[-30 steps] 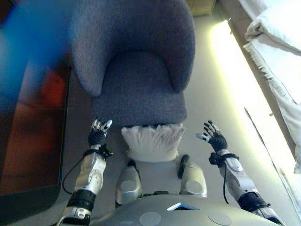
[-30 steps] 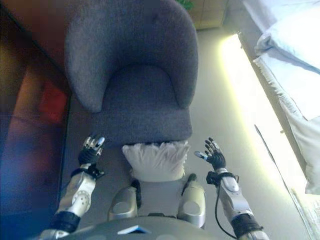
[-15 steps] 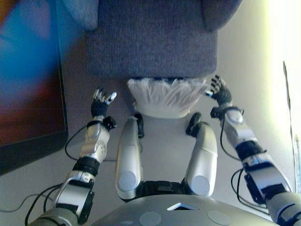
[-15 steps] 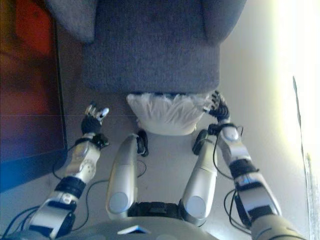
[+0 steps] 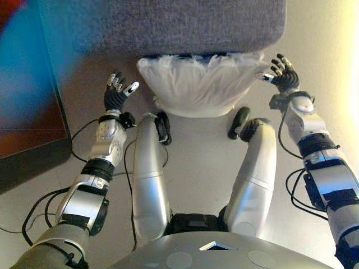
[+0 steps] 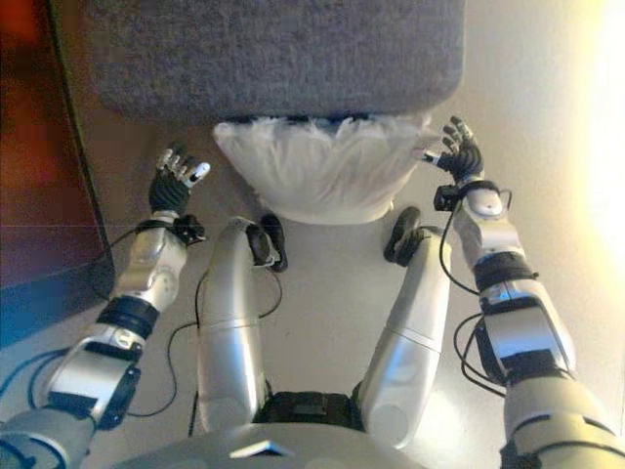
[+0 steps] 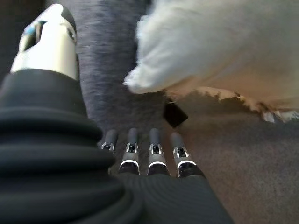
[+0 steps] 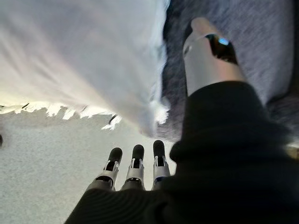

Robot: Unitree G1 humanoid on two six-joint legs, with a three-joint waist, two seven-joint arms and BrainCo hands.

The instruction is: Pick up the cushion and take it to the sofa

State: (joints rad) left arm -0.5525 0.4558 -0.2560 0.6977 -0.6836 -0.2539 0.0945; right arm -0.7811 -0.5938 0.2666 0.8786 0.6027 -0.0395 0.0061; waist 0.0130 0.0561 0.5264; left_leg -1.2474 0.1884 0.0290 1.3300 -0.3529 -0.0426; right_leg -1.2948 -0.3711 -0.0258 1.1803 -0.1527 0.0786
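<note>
One white cushion point(image 5: 199, 84) lay on the floor point(image 5: 196, 162), leaning against the front of one grey sofa point(image 5: 185, 25), and it was between the two hands. The right hand point(image 5: 282, 73) was just beside the right corner of the cushion, with fingers straight and spread, grasping nothing. The left hand point(image 5: 116, 92) stood a little apart from the left corner, and its fingers were also relaxed and empty.

The cushion point(image 5: 199, 84) is covered in white cloth, softly creased, with a frayed fringe along its edge. The sofa point(image 6: 273, 54) is upholstered in grey fabric of coarse, matt weave. The floor point(image 5: 196, 168) is seen as pale, smooth and matt.
</note>
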